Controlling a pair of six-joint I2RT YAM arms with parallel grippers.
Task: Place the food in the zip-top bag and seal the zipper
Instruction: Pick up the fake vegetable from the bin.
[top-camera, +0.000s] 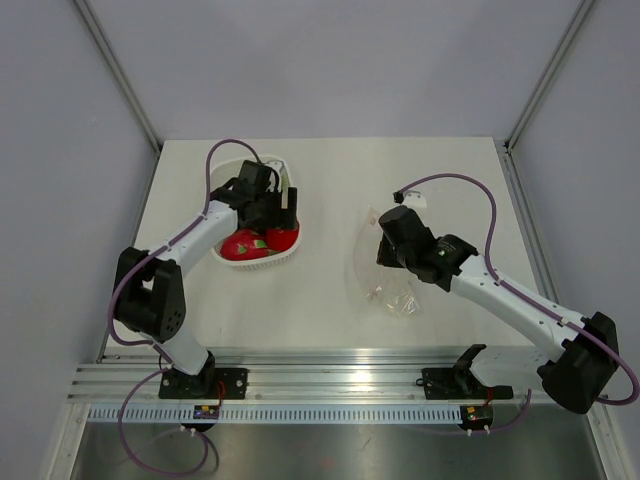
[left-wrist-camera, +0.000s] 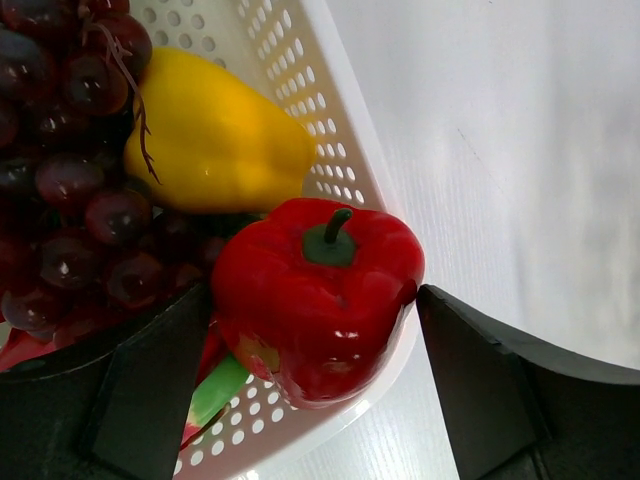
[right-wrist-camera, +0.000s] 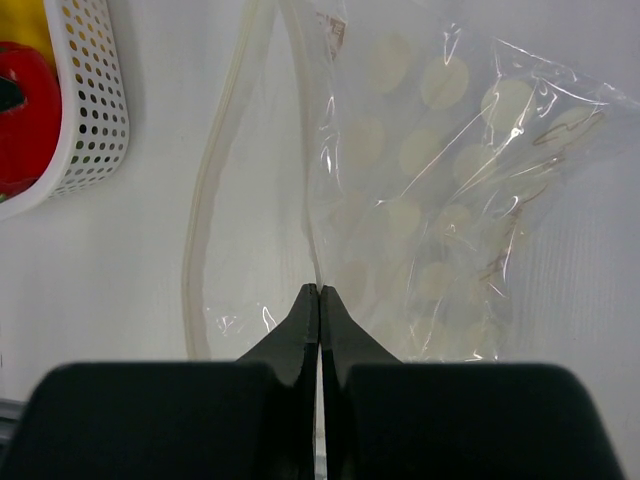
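Note:
The food lies in a white slotted basket (left-wrist-camera: 340, 150): a red pepper (left-wrist-camera: 315, 300), a yellow pepper (left-wrist-camera: 215, 135), a dark grape bunch (left-wrist-camera: 60, 170) and a green piece (left-wrist-camera: 220, 390). My left gripper (left-wrist-camera: 315, 300) reaches into the basket, and its widely spread fingers (left-wrist-camera: 150, 390) stand open on both sides of the red pepper, which lies just inside the basket rim. The transparent zip-top bag (right-wrist-camera: 440, 200) rests on the table to the right with its mouth held up and gaping. My right gripper (right-wrist-camera: 319, 288) is shut on the upper lip of its zipper (right-wrist-camera: 200, 230).
The basket (top-camera: 290, 255) stands at the table's left middle, the bag (top-camera: 385, 290) at the right middle under the right gripper (top-camera: 385, 250). Grey walls enclose the white table (top-camera: 330, 310). A metal rail runs along the near edge.

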